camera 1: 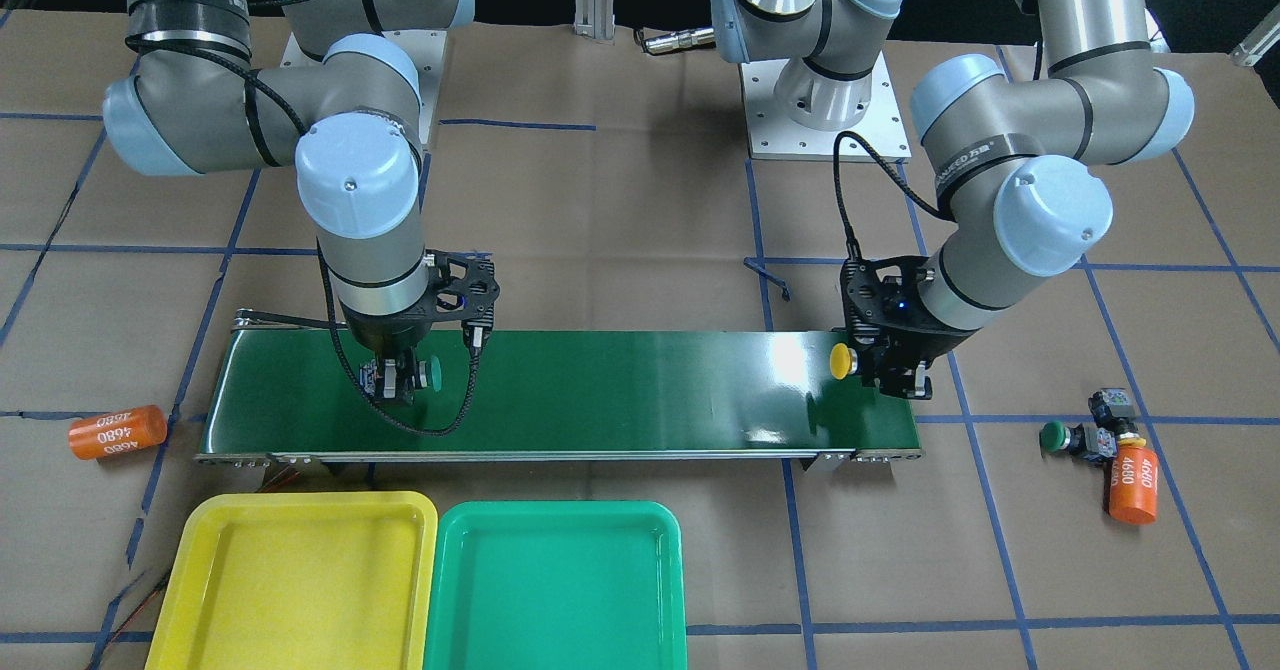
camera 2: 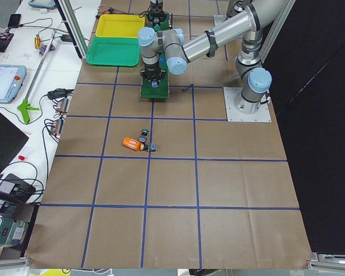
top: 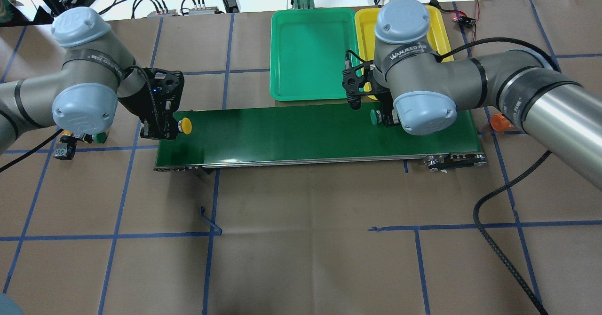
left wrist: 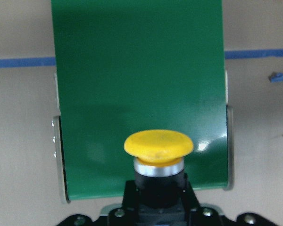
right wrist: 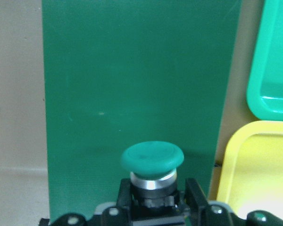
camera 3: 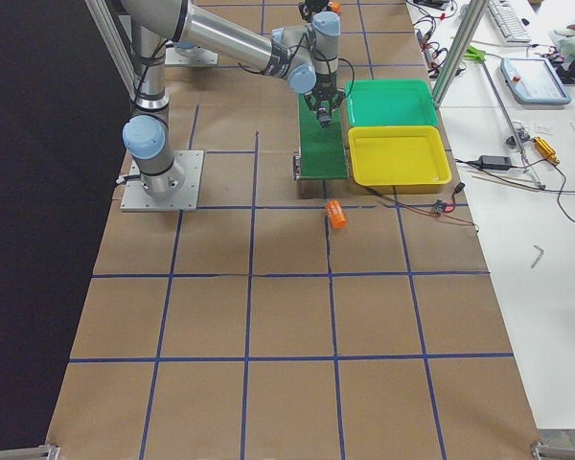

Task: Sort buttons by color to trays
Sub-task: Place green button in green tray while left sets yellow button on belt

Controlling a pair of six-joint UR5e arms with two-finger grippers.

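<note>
My left gripper (camera 1: pixel 885 372) is shut on a yellow-capped button (camera 1: pixel 842 360) by its black body, over the end of the dark green conveyor belt (camera 1: pixel 620 390); the left wrist view shows the cap (left wrist: pixel 158 146) just above the belt. My right gripper (camera 1: pixel 398 380) is shut on a green-capped button (camera 1: pixel 433 373) over the belt's other end, seen close in the right wrist view (right wrist: pixel 152 159). The yellow tray (camera 1: pixel 300 590) and the green tray (camera 1: pixel 560 600) lie side by side beyond the belt, both with nothing in them. Two more buttons (camera 1: pixel 1085 430) lie on the table off the belt's left-arm end.
One orange cylinder marked 4680 (camera 1: pixel 1132 485) lies against the loose buttons, and another (camera 1: pixel 117 432) lies past the belt's other end. The belt's metal frame (top: pixel 320 162) runs along its near edge. Brown paper with blue tape lines covers the table.
</note>
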